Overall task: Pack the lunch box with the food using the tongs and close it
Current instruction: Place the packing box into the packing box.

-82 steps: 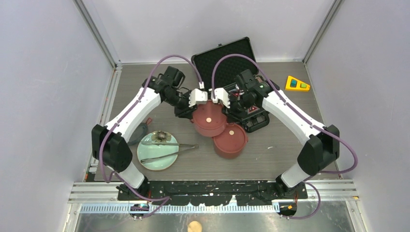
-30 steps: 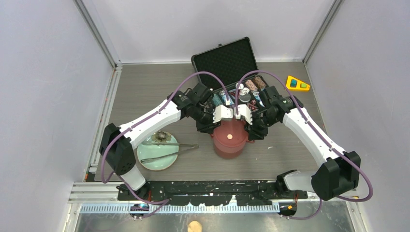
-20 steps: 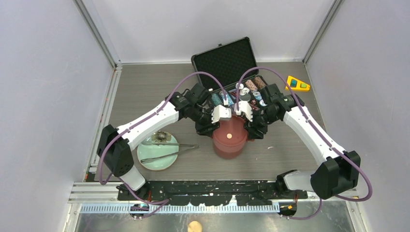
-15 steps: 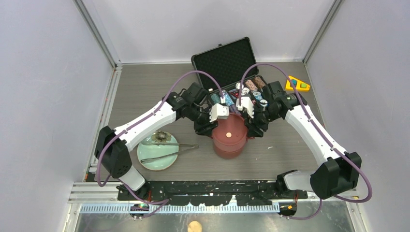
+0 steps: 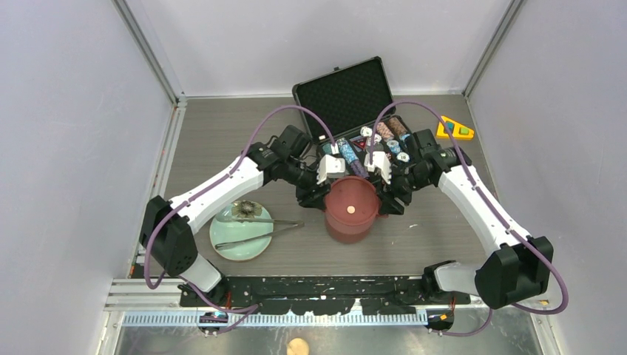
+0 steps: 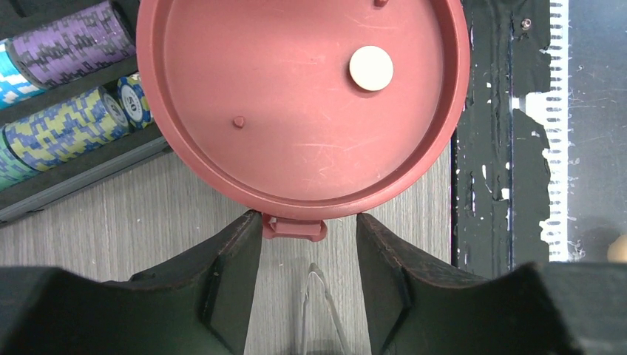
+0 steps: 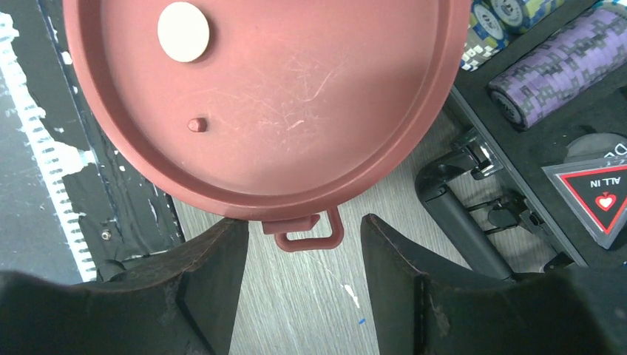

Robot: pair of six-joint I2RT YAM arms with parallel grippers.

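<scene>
While the lunch box (image 5: 352,209) stands on the desk (image 5: 222,140), the left gripper (image 6: 309,223) and right gripper (image 7: 303,222) flank it, both open, gripping nothing

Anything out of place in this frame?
Yes: a beige round piece lies off the table, on the metal ledge past its near edge, apart from the plate and lunch box. Possibly a dropped bun.

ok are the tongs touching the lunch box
Apart. In the top view the tongs lie across the green plate, and a strip of table shows between their tips and the lunch box.
</scene>
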